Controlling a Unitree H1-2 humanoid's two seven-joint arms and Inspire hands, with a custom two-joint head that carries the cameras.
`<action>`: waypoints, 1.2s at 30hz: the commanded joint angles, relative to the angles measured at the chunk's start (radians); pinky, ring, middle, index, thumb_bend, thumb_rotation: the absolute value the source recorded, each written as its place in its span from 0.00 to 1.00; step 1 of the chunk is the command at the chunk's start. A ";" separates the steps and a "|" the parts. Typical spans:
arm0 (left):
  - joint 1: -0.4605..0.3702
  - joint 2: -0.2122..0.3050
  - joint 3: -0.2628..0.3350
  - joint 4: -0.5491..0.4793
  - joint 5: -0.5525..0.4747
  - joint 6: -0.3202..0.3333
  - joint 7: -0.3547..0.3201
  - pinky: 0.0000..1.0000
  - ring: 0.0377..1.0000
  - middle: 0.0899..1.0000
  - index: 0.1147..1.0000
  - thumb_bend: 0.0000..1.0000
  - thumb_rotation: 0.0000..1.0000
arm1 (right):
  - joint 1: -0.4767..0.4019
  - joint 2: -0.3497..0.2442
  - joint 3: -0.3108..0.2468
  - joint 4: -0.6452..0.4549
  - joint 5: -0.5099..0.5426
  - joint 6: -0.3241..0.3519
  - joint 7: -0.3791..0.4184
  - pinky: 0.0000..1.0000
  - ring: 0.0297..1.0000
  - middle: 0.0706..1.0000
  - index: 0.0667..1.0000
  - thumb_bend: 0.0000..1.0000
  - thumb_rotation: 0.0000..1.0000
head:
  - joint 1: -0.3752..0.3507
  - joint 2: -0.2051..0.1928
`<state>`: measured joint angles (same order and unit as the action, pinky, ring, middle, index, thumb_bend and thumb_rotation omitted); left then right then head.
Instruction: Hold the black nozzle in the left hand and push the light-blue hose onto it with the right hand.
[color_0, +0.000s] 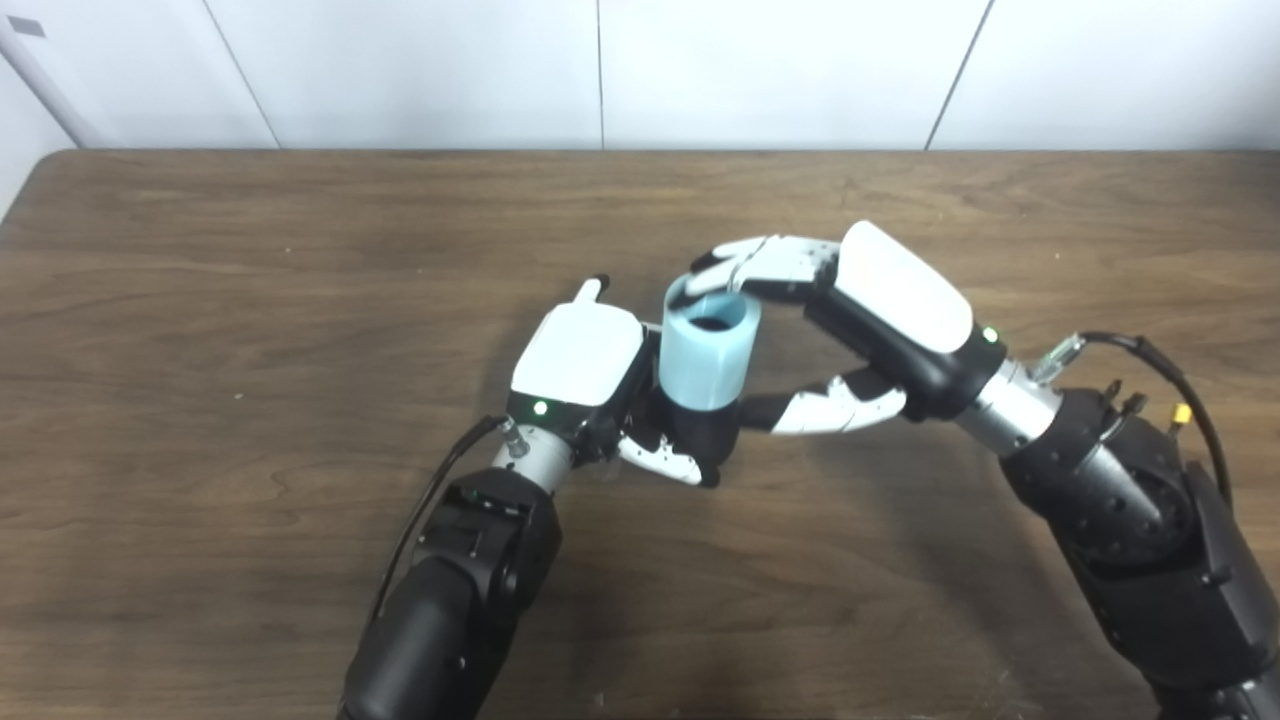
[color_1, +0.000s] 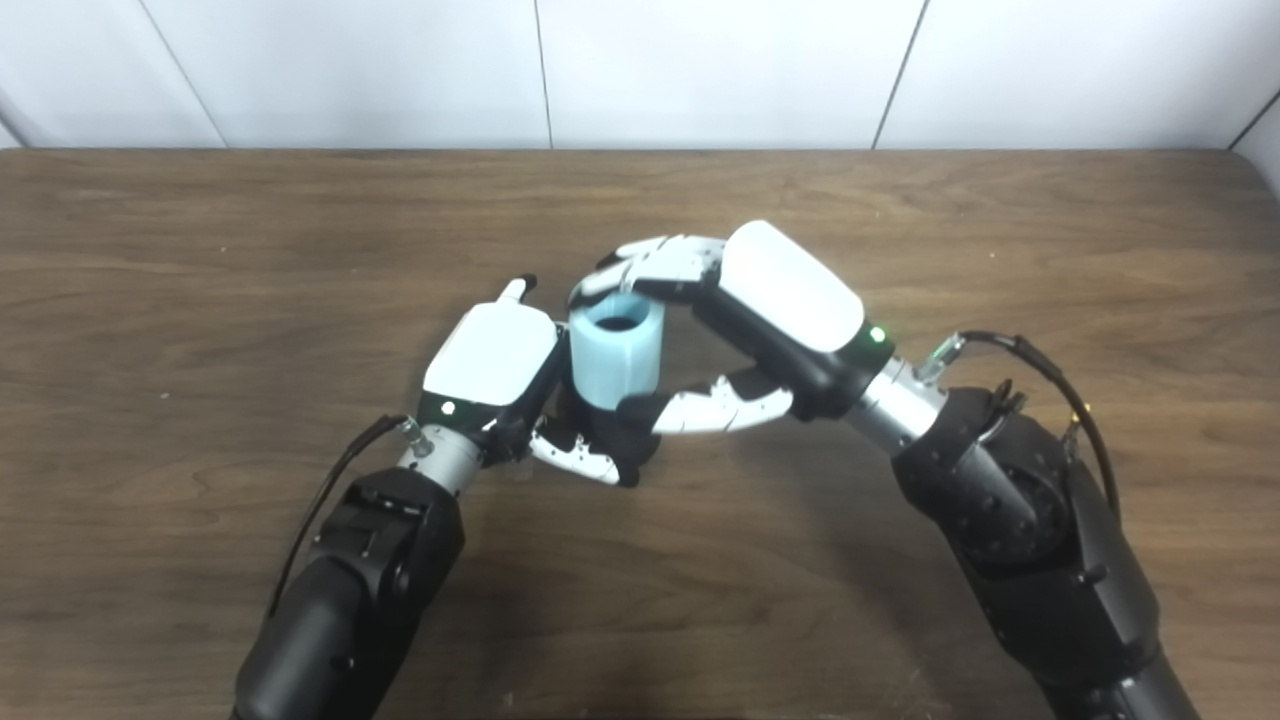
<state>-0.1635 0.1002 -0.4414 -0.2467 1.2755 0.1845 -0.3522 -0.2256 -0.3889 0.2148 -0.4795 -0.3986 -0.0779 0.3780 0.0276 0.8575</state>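
Gripping hose (color_0: 705, 355): right hand (color_0: 880, 310) fingers (color_0: 770, 262).

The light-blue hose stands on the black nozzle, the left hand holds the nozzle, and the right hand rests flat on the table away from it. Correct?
Not quite. In the left eye view the right hand is at the light-blue hose, fingers over its rim. The hose stands on the black nozzle, held by the left hand.

We are seeing a brown wooden table (color_0: 250, 300) lying before a white panelled wall (color_0: 420, 70).
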 joint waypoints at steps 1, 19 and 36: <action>-0.028 -0.010 0.005 -0.028 0.010 -0.003 0.027 1.00 0.61 0.48 0.39 0.52 0.00 | -0.032 0.005 -0.037 -0.045 0.052 0.025 -0.013 0.76 0.85 0.86 0.83 0.49 0.99 | 0.001 0.000; -0.031 -0.015 0.009 -0.021 0.005 -0.001 0.032 1.00 0.61 0.48 0.40 0.52 0.00 | -0.024 0.119 -0.200 -0.034 0.325 0.237 -0.070 0.72 0.84 0.86 0.84 0.48 1.00 | 0.003 -0.006; -0.019 -0.001 0.005 0.017 -0.009 -0.052 0.192 0.84 0.72 0.74 0.74 0.96 0.39 | 0.062 0.120 -0.204 -0.022 0.413 0.375 -0.080 0.75 0.84 0.83 0.93 0.49 1.00 | 0.001 -0.005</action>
<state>-0.1635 0.1085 -0.4341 -0.2220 1.2602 0.1498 -0.2260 -0.1445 -0.2567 0.0159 -0.4839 0.0109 0.3135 0.3108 0.0276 0.8514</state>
